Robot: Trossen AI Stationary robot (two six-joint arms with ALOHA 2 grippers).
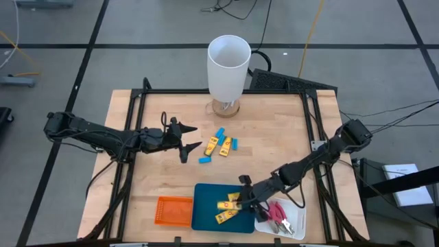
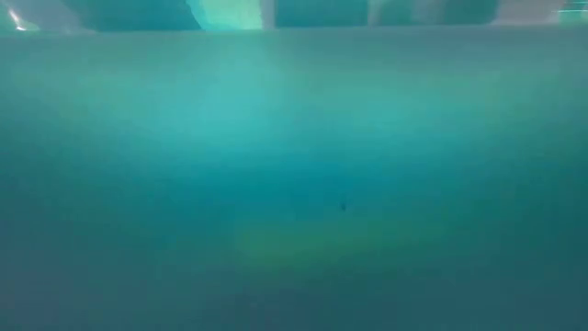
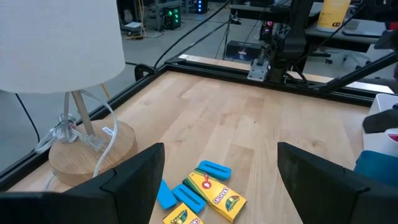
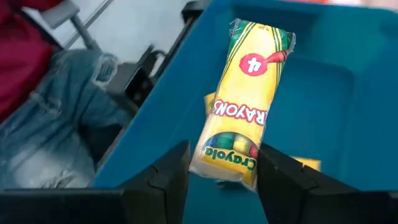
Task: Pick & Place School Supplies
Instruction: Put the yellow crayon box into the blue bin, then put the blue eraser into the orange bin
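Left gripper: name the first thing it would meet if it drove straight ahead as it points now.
Probably the bare table top far ahead of the open left gripper, or the frame rail on the right side; depth is uncertain.

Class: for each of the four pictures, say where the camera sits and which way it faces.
High: overhead, looking down; both arms, table, left gripper.
Low: table height; only teal blur.
Left wrist: behind open fingers, facing crayon packs, blue blocks, lamp.
Right wrist: right gripper holds a crayon pack over the teal tray.
Shared: high and left wrist both show the loose packs.
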